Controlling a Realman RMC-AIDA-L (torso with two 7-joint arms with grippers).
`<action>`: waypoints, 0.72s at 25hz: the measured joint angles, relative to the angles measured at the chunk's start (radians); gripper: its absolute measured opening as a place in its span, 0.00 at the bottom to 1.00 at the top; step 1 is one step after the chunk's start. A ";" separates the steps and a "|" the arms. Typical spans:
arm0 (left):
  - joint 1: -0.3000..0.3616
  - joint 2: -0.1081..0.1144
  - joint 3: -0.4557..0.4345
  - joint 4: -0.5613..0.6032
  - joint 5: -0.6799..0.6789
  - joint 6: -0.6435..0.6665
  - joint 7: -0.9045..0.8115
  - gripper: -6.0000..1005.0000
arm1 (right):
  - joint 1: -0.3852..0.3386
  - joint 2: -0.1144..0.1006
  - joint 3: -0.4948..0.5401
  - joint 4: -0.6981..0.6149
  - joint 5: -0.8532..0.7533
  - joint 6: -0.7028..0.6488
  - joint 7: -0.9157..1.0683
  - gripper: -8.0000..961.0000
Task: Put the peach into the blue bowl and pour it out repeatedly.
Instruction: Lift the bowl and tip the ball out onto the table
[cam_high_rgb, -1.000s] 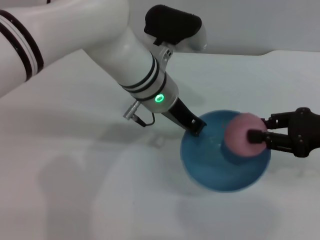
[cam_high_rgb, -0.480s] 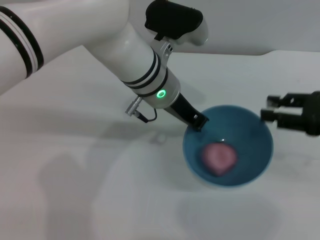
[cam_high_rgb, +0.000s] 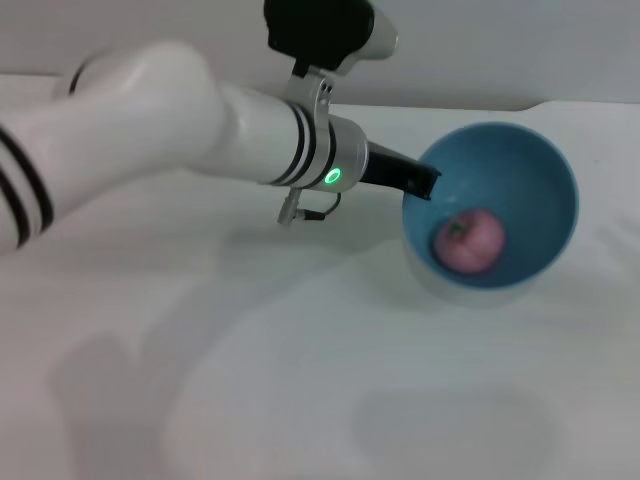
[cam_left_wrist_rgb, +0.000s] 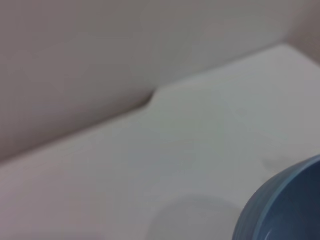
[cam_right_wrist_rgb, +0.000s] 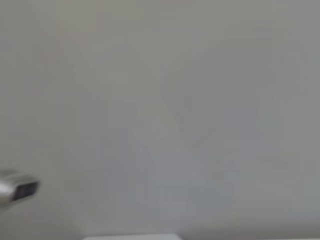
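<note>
Head view: one peach (cam_high_rgb: 469, 241), one blue bowl (cam_high_rgb: 535, 175).

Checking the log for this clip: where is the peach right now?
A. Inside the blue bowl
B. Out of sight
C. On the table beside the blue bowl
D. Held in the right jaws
A: the peach lies inside the blue bowl, which the left gripper holds by its rim.
</note>
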 joint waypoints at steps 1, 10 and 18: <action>0.017 0.001 0.022 0.011 -0.002 -0.043 0.017 0.01 | -0.008 -0.001 0.013 0.008 0.000 0.004 0.000 0.56; 0.195 0.000 0.310 0.033 0.016 -0.641 0.263 0.01 | -0.059 -0.001 0.128 0.038 0.000 0.027 -0.004 0.56; 0.269 -0.008 0.619 -0.012 0.012 -1.127 0.612 0.01 | -0.052 0.005 0.126 0.050 0.001 0.012 -0.002 0.56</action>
